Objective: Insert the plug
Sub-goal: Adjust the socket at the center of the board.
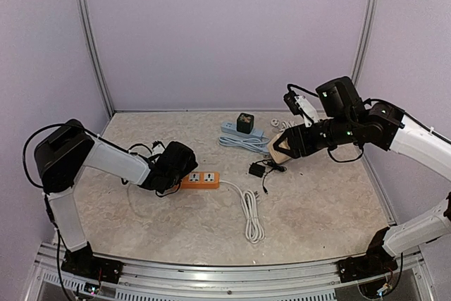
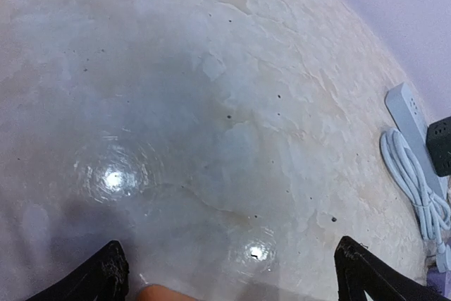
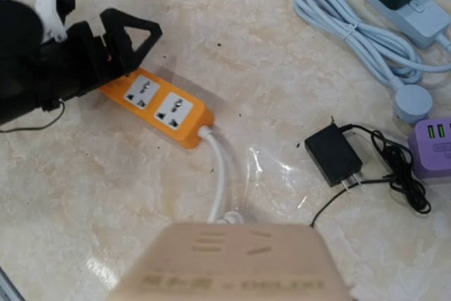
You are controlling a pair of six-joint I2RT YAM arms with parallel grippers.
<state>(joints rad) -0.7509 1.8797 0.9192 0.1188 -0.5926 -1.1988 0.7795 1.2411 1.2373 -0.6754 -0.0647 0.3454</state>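
Item: plug-insertion set on a pale stone-patterned bench (image 1: 317, 209). Left tool (image 1: 176, 174): jaws stood wide apart at the near end of the orange socket strip (image 3: 158, 103), one finger (image 2: 106, 280) to each side, nothing clamped; whether the fingers touched the strip could not be told. Right tool (image 1: 287, 144): part closed on a beige plug block (image 3: 232, 259), held clear of the bench to the right of the strip and well apart from it; the block's pins were out of sight. Orange strip: two sockets facing up, its white cable (image 1: 250, 216) trailing to a bundled loop toward the near edge. Other pieces: a black adapter (image 3: 331, 156) with thin lead between the beige block and the strip; a blue-grey strip (image 1: 232, 129) carrying a dark green cube (image 1: 245, 123) at the far side; a purple charger cube (image 3: 433, 146). Risks, as judged: the strip was unclamped, so a downward push from the plug could slide or tip it; the blurred close view of the block gave a poor check on pin alignment, so the pins could land on the socket face; the black adapter's lead lay near the likely travel path and could snag.
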